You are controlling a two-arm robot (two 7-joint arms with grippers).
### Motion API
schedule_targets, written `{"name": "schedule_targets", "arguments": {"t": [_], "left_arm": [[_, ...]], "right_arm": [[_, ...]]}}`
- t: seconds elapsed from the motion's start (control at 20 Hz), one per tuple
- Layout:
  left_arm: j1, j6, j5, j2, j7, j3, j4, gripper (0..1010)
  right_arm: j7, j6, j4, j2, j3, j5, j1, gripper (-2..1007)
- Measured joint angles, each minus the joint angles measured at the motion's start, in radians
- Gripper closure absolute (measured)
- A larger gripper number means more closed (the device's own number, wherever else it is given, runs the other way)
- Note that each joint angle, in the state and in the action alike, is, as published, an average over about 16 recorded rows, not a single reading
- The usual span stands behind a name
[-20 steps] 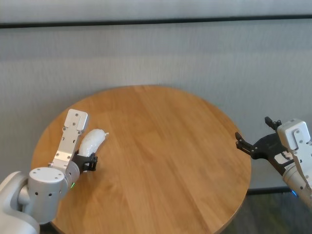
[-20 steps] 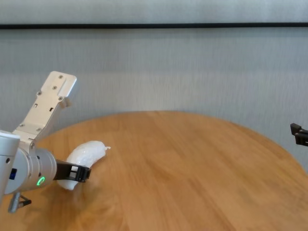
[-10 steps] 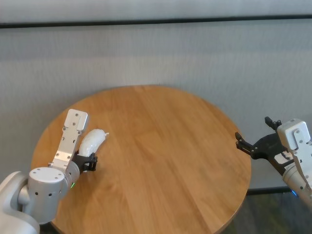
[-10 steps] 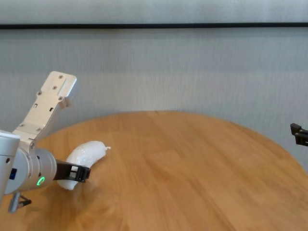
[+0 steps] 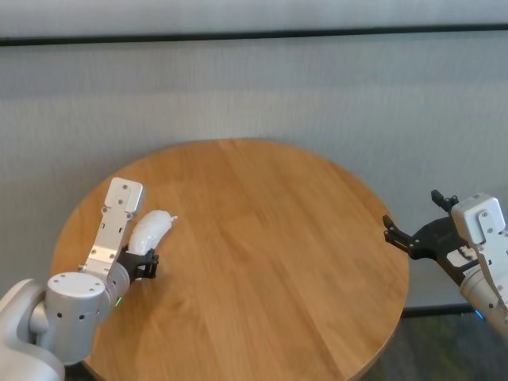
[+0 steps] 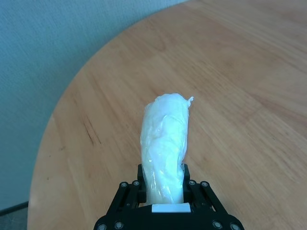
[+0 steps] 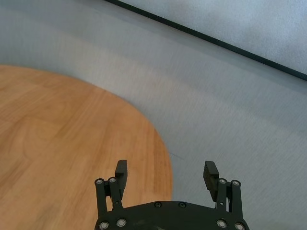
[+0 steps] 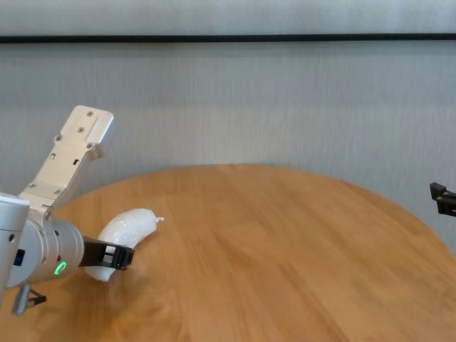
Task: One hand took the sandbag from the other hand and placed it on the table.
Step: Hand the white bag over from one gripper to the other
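Note:
The white lumpy sandbag (image 5: 150,230) (image 8: 127,228) (image 6: 164,146) lies over the left part of the round wooden table (image 5: 262,246), its twisted tip pointing away from the arm. My left gripper (image 5: 143,262) (image 8: 112,256) (image 6: 163,189), on the green-lit wrist, is shut on the sandbag's near end. Whether the bag rests on the wood or hangs just above it I cannot tell. My right gripper (image 5: 413,238) (image 7: 165,173) stands open and empty just off the table's right edge, with only a fingertip (image 8: 440,194) showing in the chest view.
A pale grey wall runs behind the table (image 8: 285,235), with a dark strip (image 5: 254,35) high on it. In the right wrist view the table's rim (image 7: 163,158) curves past below the open fingers.

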Motion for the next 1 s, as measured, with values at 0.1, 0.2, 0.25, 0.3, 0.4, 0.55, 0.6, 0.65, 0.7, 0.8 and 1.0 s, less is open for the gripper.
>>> {"name": "schedule_targets", "arguments": {"t": [0.1, 0.2, 0.25, 0.3, 0.4, 0.55, 0.6, 0.65, 0.7, 0.8, 1.0], "left_arm": [[0.001, -0.005, 0.005, 0.000, 0.002, 0.001, -0.002, 599], [0.003, -0.014, 0.013, 0.001, 0.005, 0.004, -0.004, 599], [0.004, -0.020, 0.018, 0.001, 0.007, 0.005, -0.006, 599], [0.006, -0.028, 0.023, 0.001, 0.009, 0.006, -0.007, 599], [0.010, -0.046, 0.035, 0.002, 0.012, 0.009, -0.012, 599], [0.017, -0.081, 0.054, 0.004, 0.015, 0.013, -0.020, 599], [0.020, -0.094, 0.060, 0.005, 0.015, 0.014, -0.023, 599], [0.022, -0.108, 0.066, 0.006, 0.015, 0.015, -0.026, 599], [0.025, -0.123, 0.072, 0.006, 0.015, 0.016, -0.029, 599], [0.032, -0.155, 0.082, 0.007, 0.014, 0.016, -0.035, 599], [0.044, -0.226, 0.096, 0.009, 0.003, 0.014, -0.048, 599]], "right_arm": [[0.000, 0.000, 0.000, 0.000, 0.000, 0.000, 0.000, 4], [0.000, 0.000, 0.000, 0.000, 0.000, 0.000, 0.000, 4], [0.000, 0.000, 0.000, 0.000, 0.000, 0.000, 0.000, 4], [0.000, 0.000, 0.000, 0.000, 0.000, 0.000, 0.000, 4], [0.000, 0.000, 0.000, 0.000, 0.000, 0.000, 0.000, 4], [0.000, 0.000, 0.000, 0.000, 0.000, 0.000, 0.000, 4], [0.000, 0.000, 0.000, 0.000, 0.000, 0.000, 0.000, 4], [0.000, 0.000, 0.000, 0.000, 0.000, 0.000, 0.000, 4], [0.000, 0.000, 0.000, 0.000, 0.000, 0.000, 0.000, 4], [0.000, 0.000, 0.000, 0.000, 0.000, 0.000, 0.000, 4], [0.000, 0.000, 0.000, 0.000, 0.000, 0.000, 0.000, 4]]}}
